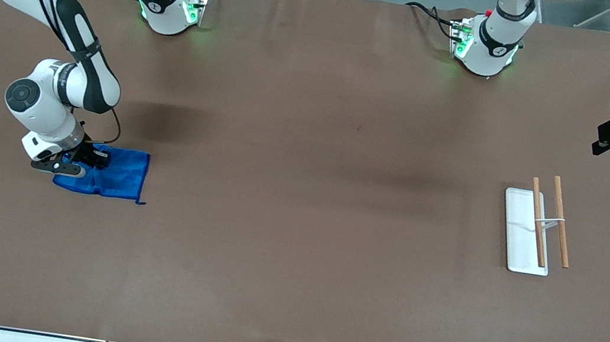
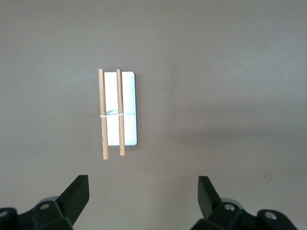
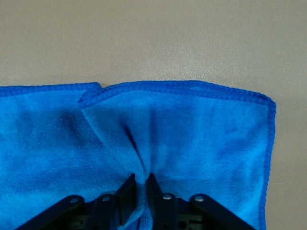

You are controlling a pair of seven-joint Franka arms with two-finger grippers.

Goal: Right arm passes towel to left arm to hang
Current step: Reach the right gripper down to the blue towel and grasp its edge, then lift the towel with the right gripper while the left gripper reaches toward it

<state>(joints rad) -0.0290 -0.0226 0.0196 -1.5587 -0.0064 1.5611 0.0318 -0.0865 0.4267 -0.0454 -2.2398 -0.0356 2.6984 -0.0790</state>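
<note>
The right gripper (image 3: 140,184) has its jaws clamped on the bright blue soft cloth towel (image 1: 112,174) lying on the brown bench (image 1: 297,223), while the left gripper (image 2: 143,196) waits, jaws apart, above the white tray with two wooden rods (image 2: 128,108)

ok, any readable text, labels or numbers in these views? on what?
None readable.
Towel: plain blue, no tag or print showing; the right claw pinches a fold of it.
White tray and wooden rods: unmarked.
Round dark emblems on the arm bases: too small to read.

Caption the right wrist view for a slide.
Right hand shut on a pinched fold of the blue towel lying on the brown table.
</note>
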